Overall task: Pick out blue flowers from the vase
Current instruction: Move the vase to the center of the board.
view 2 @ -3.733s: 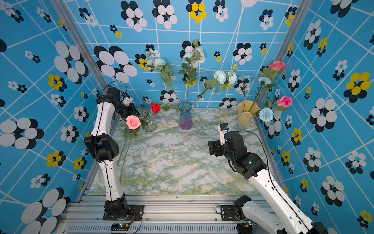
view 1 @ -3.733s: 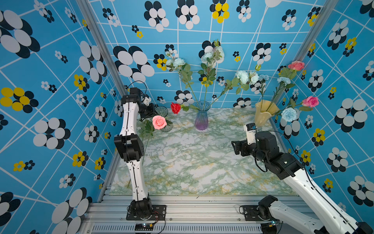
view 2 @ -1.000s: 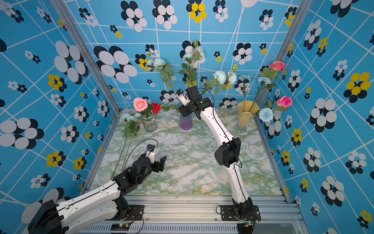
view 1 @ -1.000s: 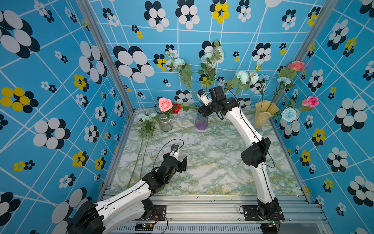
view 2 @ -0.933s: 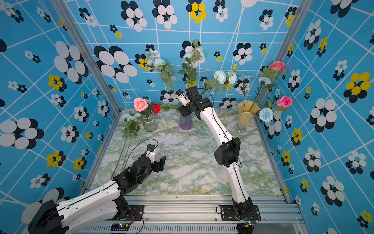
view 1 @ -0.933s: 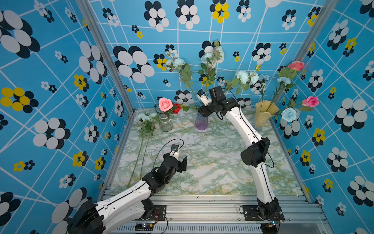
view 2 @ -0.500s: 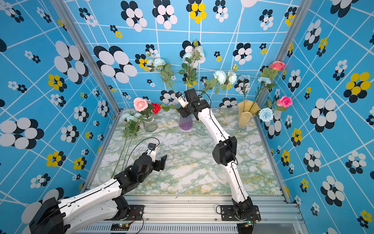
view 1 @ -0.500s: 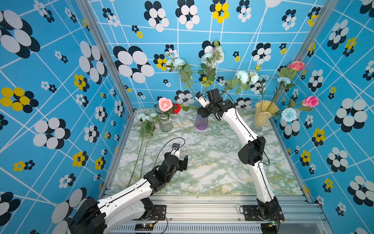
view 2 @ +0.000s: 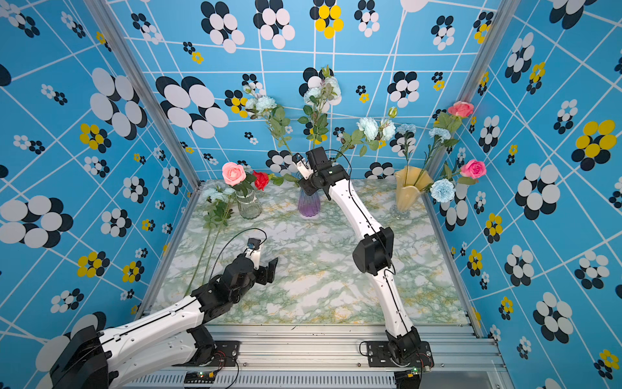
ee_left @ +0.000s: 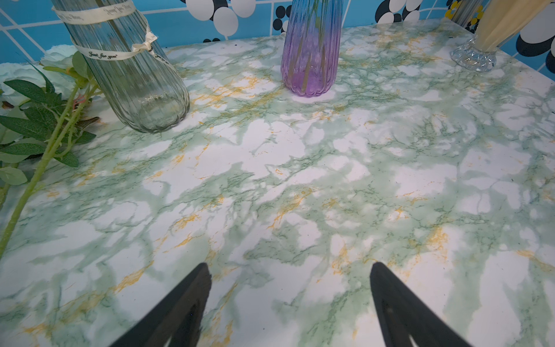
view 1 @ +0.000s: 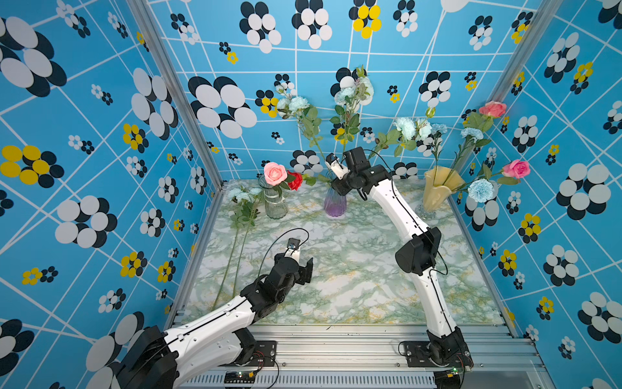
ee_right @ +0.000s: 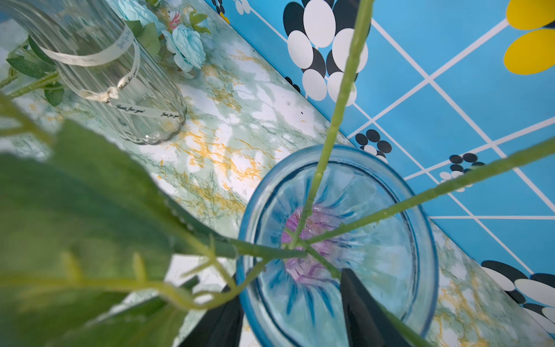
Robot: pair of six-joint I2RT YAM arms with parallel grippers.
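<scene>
R hand (ee_right: pixel 288 278) moved to purple vase (view 1: pixel 335 203) w/ blue flowers (view 1: pixel 405 128), half-open, L hand (ee_left: pixel 289 266) wide, both empty

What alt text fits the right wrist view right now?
Looking down into the purple vase, where green stems cross; the right gripper hangs at its rim, dark fingers apart, gripping nothing. Beyond: a ribbon-tied clear vase and pale blue flowers.

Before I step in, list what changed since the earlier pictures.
Left gripper left the clear vase and drew back to the table front, open. Pink rose now stands higher in that vase. Right gripper reached the purple vase mouth, jaws apart among stems. Vases, blue flowers stayed.
</scene>
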